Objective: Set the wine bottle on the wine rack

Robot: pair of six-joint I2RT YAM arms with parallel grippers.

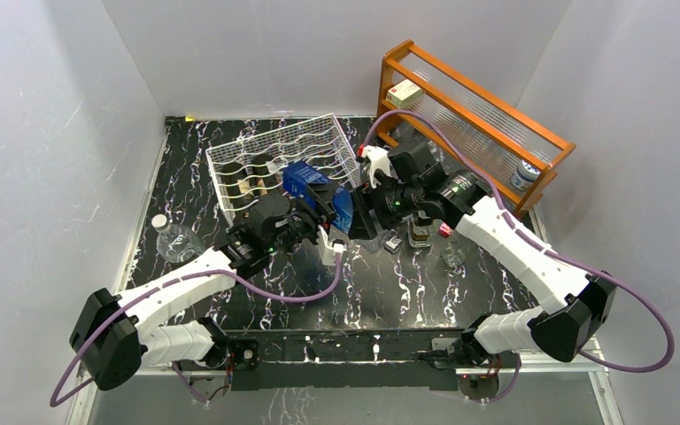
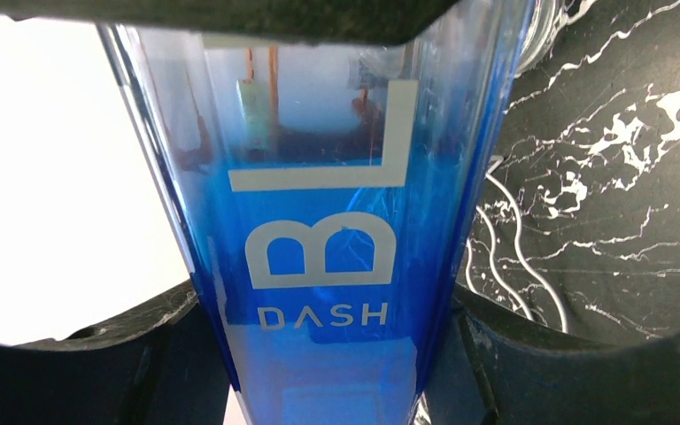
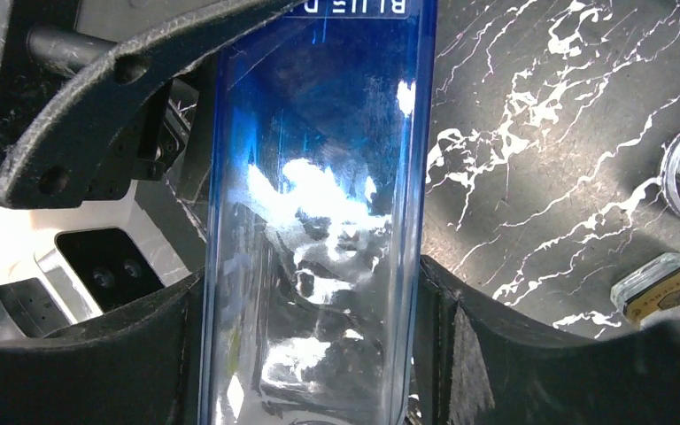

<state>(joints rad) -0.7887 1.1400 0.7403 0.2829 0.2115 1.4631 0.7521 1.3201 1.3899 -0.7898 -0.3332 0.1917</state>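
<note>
The wine bottle [image 1: 317, 195] is blue glass with white lettering, and my left arm holds it in the air just in front of the white wire wine rack [image 1: 314, 140]. In the left wrist view the bottle [image 2: 319, 266] fills the frame, with my left gripper [image 2: 328, 354] shut on its sides. From the right, my right gripper [image 1: 360, 211] meets the same bottle. Through the right wrist camera the bottle [image 3: 319, 177] stands between the dark fingers, and the right gripper [image 3: 310, 345] is closing on both its sides.
Two dark bottles [image 1: 250, 177] lie in the rack's left cradles. An orange wooden shelf [image 1: 474, 111] stands at the back right. A clear plastic bottle [image 1: 173, 239] sits at the left, and small bottles [image 1: 421, 232] stand under the right arm.
</note>
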